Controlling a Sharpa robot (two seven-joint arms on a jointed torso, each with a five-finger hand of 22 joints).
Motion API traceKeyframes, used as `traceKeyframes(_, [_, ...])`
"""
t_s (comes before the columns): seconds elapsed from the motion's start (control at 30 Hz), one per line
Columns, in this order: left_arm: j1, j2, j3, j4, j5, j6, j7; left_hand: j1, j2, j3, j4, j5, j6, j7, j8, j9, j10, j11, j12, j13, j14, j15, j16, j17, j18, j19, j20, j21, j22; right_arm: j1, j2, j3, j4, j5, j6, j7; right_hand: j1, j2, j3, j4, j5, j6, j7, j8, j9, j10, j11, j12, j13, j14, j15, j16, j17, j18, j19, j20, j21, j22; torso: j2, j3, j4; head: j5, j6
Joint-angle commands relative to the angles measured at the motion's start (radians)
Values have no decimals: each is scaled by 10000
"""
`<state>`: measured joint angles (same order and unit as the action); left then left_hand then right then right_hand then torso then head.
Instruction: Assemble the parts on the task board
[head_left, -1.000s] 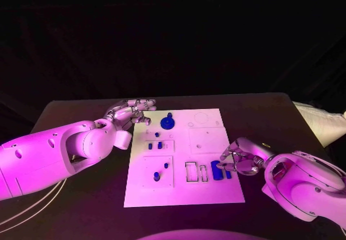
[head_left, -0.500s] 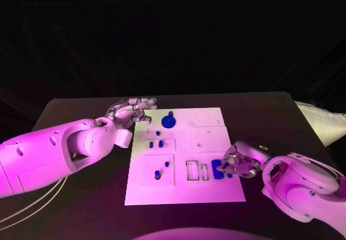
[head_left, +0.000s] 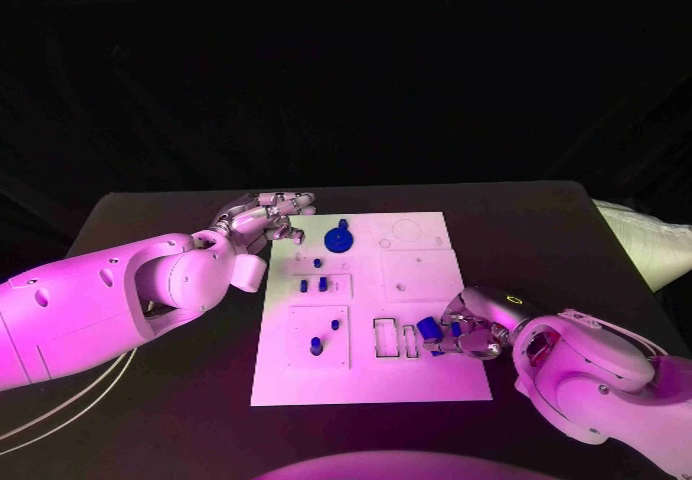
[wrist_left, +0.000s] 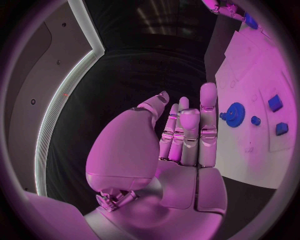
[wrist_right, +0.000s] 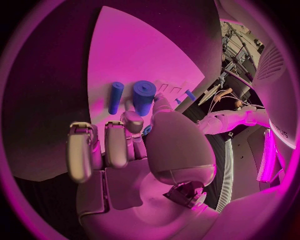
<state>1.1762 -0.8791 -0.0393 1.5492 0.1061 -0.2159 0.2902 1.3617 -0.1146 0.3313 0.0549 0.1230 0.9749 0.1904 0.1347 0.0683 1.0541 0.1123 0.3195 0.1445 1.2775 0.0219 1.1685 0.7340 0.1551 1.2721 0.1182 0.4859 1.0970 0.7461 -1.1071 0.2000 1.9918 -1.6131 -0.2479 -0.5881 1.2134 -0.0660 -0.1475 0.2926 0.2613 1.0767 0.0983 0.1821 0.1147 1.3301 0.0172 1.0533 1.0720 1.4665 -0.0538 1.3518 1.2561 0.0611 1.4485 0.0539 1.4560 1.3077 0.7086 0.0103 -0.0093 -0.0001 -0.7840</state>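
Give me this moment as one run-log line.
left hand: open, at task board far-left corner by blue gear | right hand: fingers touching thick blue cylinder, grasp unconfirmed | thin blue peg beside

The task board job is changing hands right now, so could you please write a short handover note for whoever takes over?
Left robot hand: open, holding nothing, hovering at the far left corner of the task board, near the blue gear.
Right robot hand: fingers at the thick blue cylinder near the board's right edge; a firm grip cannot be confirmed. A thinner blue pin lies beside it.
Done: small blue parts stand in the left panels, gear on the board.
Left: seat the cylinder and pin; the rectangular slots look unfilled.
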Motion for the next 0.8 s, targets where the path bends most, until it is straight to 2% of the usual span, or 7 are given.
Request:
traceKeyframes(0.03, [0,-1,5,27,-42,194,23,82,11,-78,4,-17,-84,-1,26,-1,-47,0,19,12,-43,53,12,-2,181,9,62,-26,-10,-73,73,-22,-92,-283,430,-143,-105,14,-52,-6,-63,-47,-2,50,-19,-62,7,-36,18,498,7,-32,-7,-96,2,21,-1,523,-6,-7,16,16,-25])
traceKeyframes(0.13, [0,-11,5,30,-53,193,20,82,11,-78,4,-17,-84,-1,26,-1,-47,0,19,12,-43,53,12,-2,181,9,62,-26,-10,-101,117,-23,-145,-328,490,-147,59,60,-50,-41,-65,-25,-13,86,-1,-56,-2,-31,63,499,3,-30,-3,-98,7,20,3,534,-4,-7,4,23,-32])
traceKeyframes(0.27, [0,-17,5,35,-59,196,16,82,11,-78,4,-17,-84,-1,26,-1,-47,0,19,12,-43,53,12,-2,181,9,62,-26,-10,-116,151,-23,-179,-367,412,-154,502,301,37,-98,26,87,-58,195,57,-18,-44,-6,168,508,-26,-7,31,-105,26,-1,22,571,-8,-3,-13,40,-33])
traceKeyframes(0.43, [-1,-26,4,46,-64,206,11,82,11,-78,4,-17,-84,-1,26,-1,-47,0,19,12,-43,53,12,-2,181,9,62,-26,-10,-126,156,-22,-123,-364,-264,-156,1028,654,231,-191,306,328,-148,363,166,64,-124,42,287,529,-91,56,118,-125,79,-49,73,661,-7,1,-10,36,-27])
traceKeyframes(0.57, [-4,-44,4,50,-75,210,10,82,11,-79,5,-17,-84,-1,26,-1,-47,0,19,12,-43,53,12,-2,181,9,62,-26,-10,-128,98,-18,42,-34,-957,-150,1234,769,314,-211,462,433,-207,436,231,91,-177,10,302,538,-135,87,160,-136,108,-87,100,708,-9,9,-7,41,-14])
traceKeyframes(0.7, [-11,-59,4,51,-79,215,8,82,19,-111,15,-25,-94,-3,42,1,-64,0,52,17,-57,55,10,-27,182,9,67,-40,-20,-126,-7,2,282,731,-1901,-133,1252,782,301,-77,1098,412,-217,435,290,133,-199,-26,347,541,-157,99,177,-141,120,-126,111,726,-12,4,-6,51,-14])
traceKeyframes(0.8, [-18,-63,4,51,-83,237,-7,82,19,-111,15,-25,-94,-3,42,1,-64,0,52,17,-57,55,10,-27,182,9,67,-40,-20,-110,-69,26,453,1310,-2478,-71,1055,761,197,-28,1805,378,-203,410,324,156,-189,-58,379,540,-151,102,182,-144,125,-128,117,737,-11,3,-4,47,-10])
